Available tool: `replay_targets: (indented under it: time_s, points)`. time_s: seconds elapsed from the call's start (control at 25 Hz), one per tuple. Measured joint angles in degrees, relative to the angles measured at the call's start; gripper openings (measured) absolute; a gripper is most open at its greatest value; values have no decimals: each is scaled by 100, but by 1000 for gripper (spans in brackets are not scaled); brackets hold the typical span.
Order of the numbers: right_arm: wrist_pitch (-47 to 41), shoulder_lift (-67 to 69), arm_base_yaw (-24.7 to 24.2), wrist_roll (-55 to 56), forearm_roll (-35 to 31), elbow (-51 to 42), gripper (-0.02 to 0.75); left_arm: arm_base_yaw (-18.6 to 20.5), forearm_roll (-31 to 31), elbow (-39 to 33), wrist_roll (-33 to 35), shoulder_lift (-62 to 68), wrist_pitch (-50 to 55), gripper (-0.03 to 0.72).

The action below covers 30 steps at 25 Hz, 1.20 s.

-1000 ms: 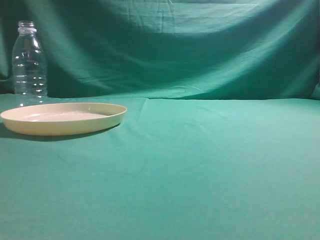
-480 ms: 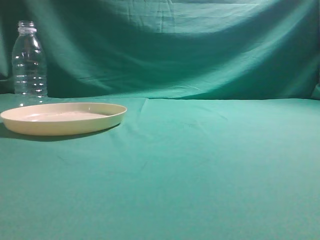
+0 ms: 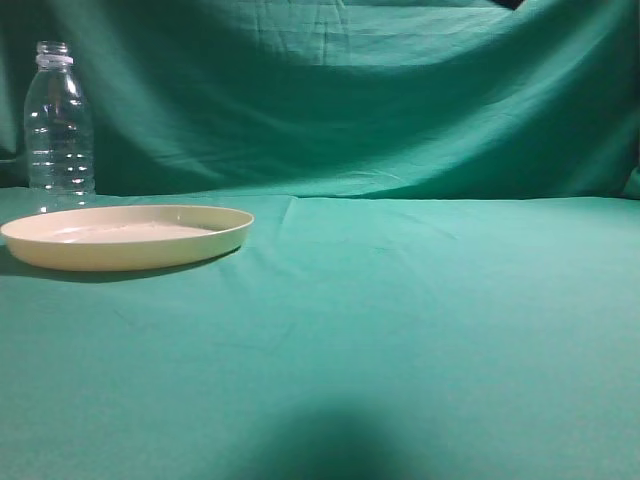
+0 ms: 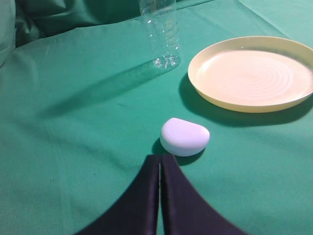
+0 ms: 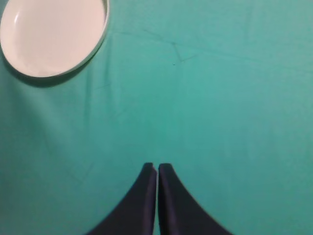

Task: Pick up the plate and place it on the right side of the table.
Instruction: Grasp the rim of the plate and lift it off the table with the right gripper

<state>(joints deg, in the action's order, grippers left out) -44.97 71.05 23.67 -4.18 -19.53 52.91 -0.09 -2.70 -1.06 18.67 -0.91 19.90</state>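
Note:
The cream-yellow plate (image 3: pixel 125 236) lies flat on the left of the teal-green table (image 3: pixel 420 300). It shows at the upper right of the left wrist view (image 4: pixel 252 72) and at the top left of the right wrist view (image 5: pixel 51 34). My left gripper (image 4: pixel 160 159) is shut and empty, above the cloth, well short of the plate. My right gripper (image 5: pixel 156 169) is shut and empty, high over bare cloth to the right of the plate. Neither gripper shows clearly in the exterior view.
A clear plastic bottle (image 3: pixel 58 125) stands upright behind the plate; it also shows in the left wrist view (image 4: pixel 160 32). A small white rounded object (image 4: pixel 184 136) lies on the cloth just ahead of my left gripper. A green backdrop (image 3: pixel 350 90) hangs behind.
A dark shadow has appeared on the cloth at the bottom middle of the exterior view, and a dark shape at the top right edge. Plate and bottle have not moved.

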Motion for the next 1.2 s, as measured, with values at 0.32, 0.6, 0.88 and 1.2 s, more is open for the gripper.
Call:
replay_targets:
  time_s: [0.32,0.6,0.88,1.2]
  points:
    - [-248,1973,1264,972,1472,1733,0,0,0,0,0,0,0,0]
    - [-370,3458,1513,1050,1699,3313,0,0,0,0,0,0,0,0]
    - [-475,4828,1605,1040,1769,4695,0,0,0,0,0,0,0,0]
    - [-306,5544,1605,784,1784,5213,403,0,0,0,0,0,0,0]
